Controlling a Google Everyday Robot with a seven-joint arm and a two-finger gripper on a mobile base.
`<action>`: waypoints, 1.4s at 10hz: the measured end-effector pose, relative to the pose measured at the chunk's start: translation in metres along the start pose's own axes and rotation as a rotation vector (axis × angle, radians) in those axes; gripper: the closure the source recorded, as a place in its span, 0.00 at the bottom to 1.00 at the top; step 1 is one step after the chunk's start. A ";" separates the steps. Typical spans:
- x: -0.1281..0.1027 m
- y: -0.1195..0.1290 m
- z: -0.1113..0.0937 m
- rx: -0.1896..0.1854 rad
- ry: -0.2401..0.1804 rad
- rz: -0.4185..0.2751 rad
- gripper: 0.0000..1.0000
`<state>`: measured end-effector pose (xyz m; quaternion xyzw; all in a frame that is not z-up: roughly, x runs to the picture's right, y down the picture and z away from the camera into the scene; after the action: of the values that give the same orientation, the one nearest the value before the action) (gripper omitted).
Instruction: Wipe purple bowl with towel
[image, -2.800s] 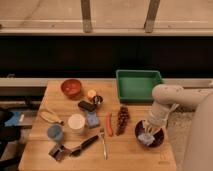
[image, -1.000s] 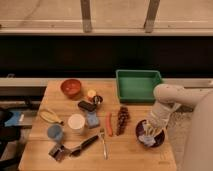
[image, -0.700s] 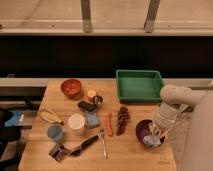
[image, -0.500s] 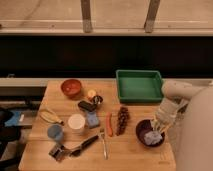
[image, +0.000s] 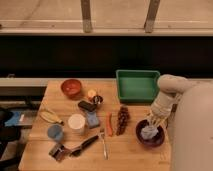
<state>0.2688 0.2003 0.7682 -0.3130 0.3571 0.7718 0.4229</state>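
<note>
orange bowl (image: 71, 88) far left on counter (image: 60, 107), white cup (image: 76, 122) mid, green tray (image: 137, 85) at back, purple bowl (image: 150, 134) at right front edge, towel (image: 148, 131) inside it, hand (image: 154, 121) clamped on towel above bowl

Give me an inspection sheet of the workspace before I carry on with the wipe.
Surface: wooden table, crowded on its left half.
Job's things: purple bowl at the right front; pale towel inside it.
Clutter: orange-red bowl, green tray, grapes, carrot, banana, white cup, blue cup, fork.
Grippers: gripper reaches down into the purple bowl, jaws shut on the towel.
Cables: nothing seen.
Surroundings: dark wall and window frame behind.
</note>
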 end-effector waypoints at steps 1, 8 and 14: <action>0.011 0.001 0.001 -0.003 0.000 -0.014 1.00; 0.029 -0.036 0.009 0.055 -0.027 0.074 1.00; -0.025 -0.028 -0.006 0.096 -0.076 0.108 1.00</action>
<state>0.3055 0.1959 0.7766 -0.2434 0.3936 0.7867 0.4085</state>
